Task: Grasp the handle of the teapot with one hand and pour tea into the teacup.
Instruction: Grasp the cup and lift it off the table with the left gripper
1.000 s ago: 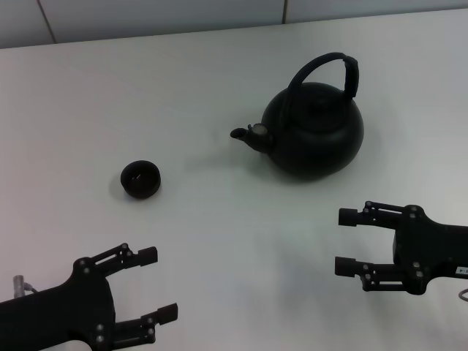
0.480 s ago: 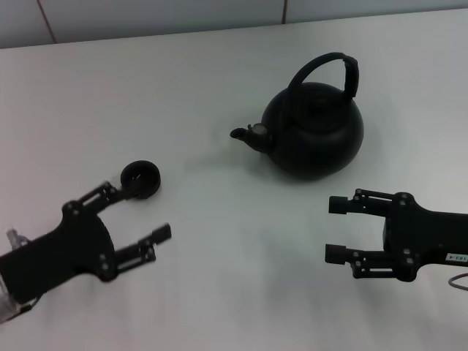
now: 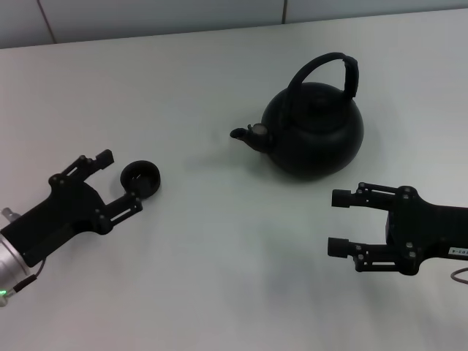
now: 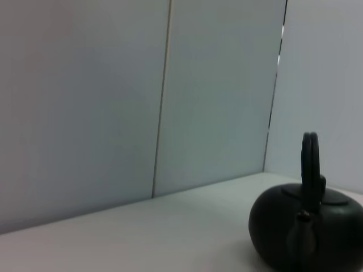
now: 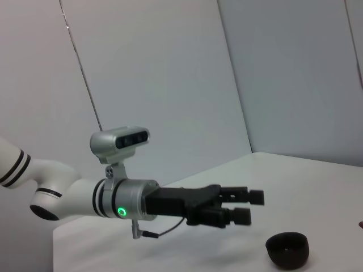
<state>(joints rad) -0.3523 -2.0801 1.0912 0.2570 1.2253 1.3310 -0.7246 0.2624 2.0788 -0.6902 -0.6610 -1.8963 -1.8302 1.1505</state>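
Observation:
The round black teapot (image 3: 314, 133) stands on the white table at the back right, spout pointing toward the left, its arched handle (image 3: 323, 67) upright. It also shows in the left wrist view, teapot (image 4: 309, 235) with handle (image 4: 310, 164) edge-on. The small black teacup (image 3: 141, 179) sits at the left; no tea shows. My left gripper (image 3: 121, 180) is open, its fingertips just short of the teacup on either side. The right wrist view shows that left gripper (image 5: 248, 206) close beside the teacup (image 5: 288, 249). My right gripper (image 3: 338, 222) is open, nearer than the teapot, holding nothing.
The white table (image 3: 219, 248) spreads across the whole head view, with a grey panelled wall (image 3: 146, 14) along its far edge. A cable (image 3: 459, 276) trails by the right arm.
My left arm has swung away from the near edge and toward the teacup, its open fingers now reaching it. The right gripper has shifted only slightly. Teapot and teacup have not moved.

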